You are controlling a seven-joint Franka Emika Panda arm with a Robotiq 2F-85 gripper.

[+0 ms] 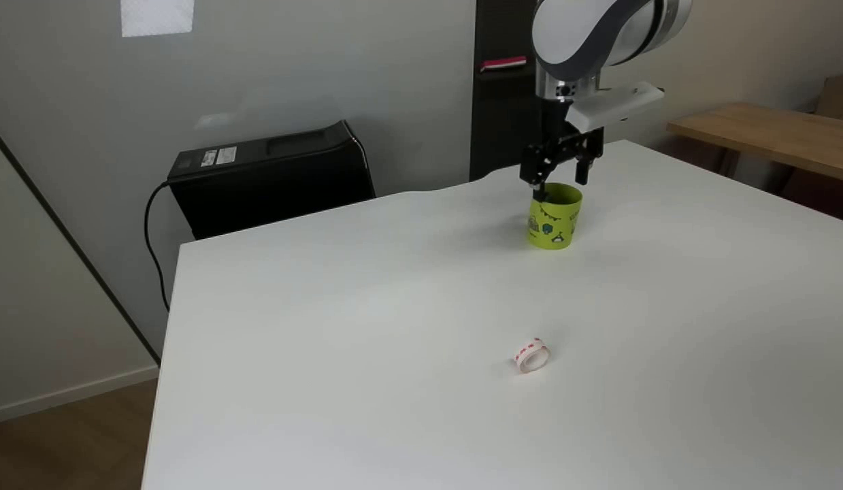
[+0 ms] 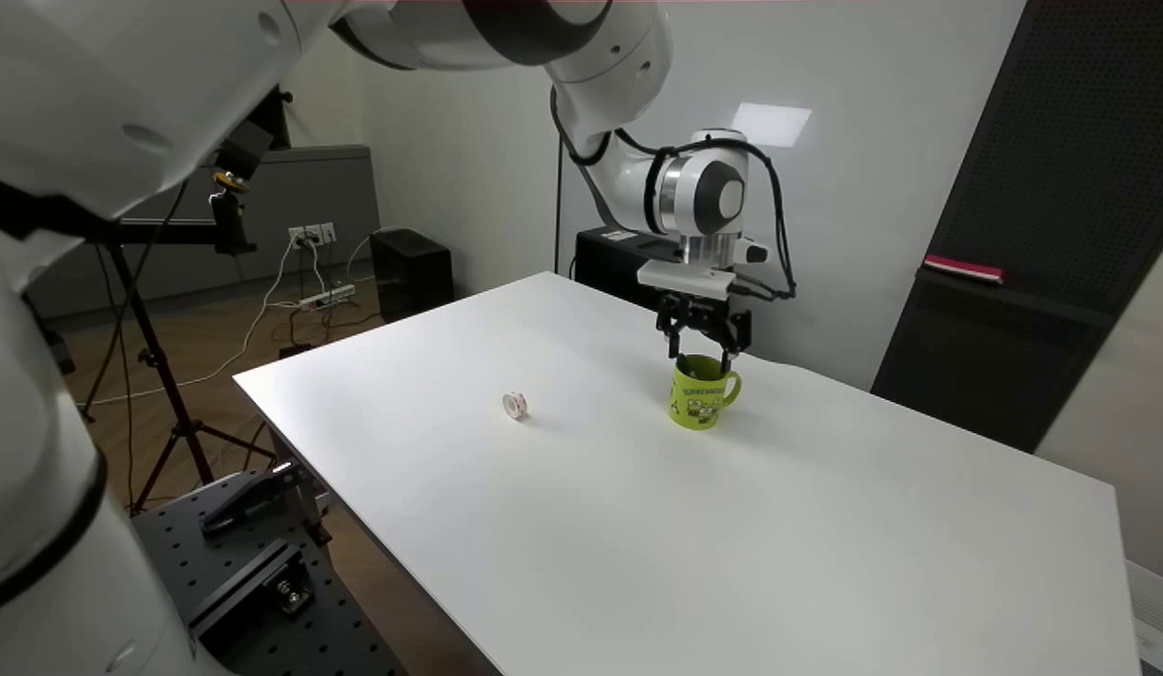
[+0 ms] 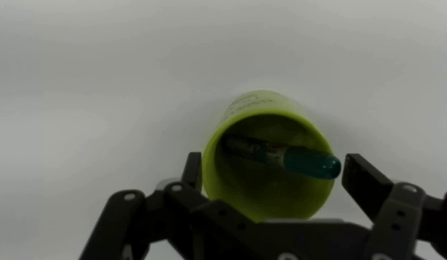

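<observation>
A: What do you see in an exterior view?

B: The black end effector (image 1: 561,187) hangs pointing down above a green mug (image 1: 554,228), and the mug stands upright on a white desk (image 1: 367,327).

A: Anything else on the desk?

B: A small white roll of tape (image 1: 525,352) with red marks, well apart from the mug. Past the desk's edge there's a black box (image 1: 271,190).

A: And here, again in an exterior view?

B: The white arm (image 2: 628,84) reaches over the desk, and the mug's handle (image 2: 736,387) sticks out to one side, below the end effector.

A: Now the wrist view. Is the end effector holding anything?

B: No. Its fingers (image 3: 366,184) are spread wide apart, one on each side of the mug's mouth, with nothing gripped.

A: Where's the marker (image 3: 306,161), then?

B: Inside the mug, leaning across it at a slant. Its green end comes up to the rim, just beside one finger.

A: Touching that finger?

B: I can't tell; they look very close.
</observation>
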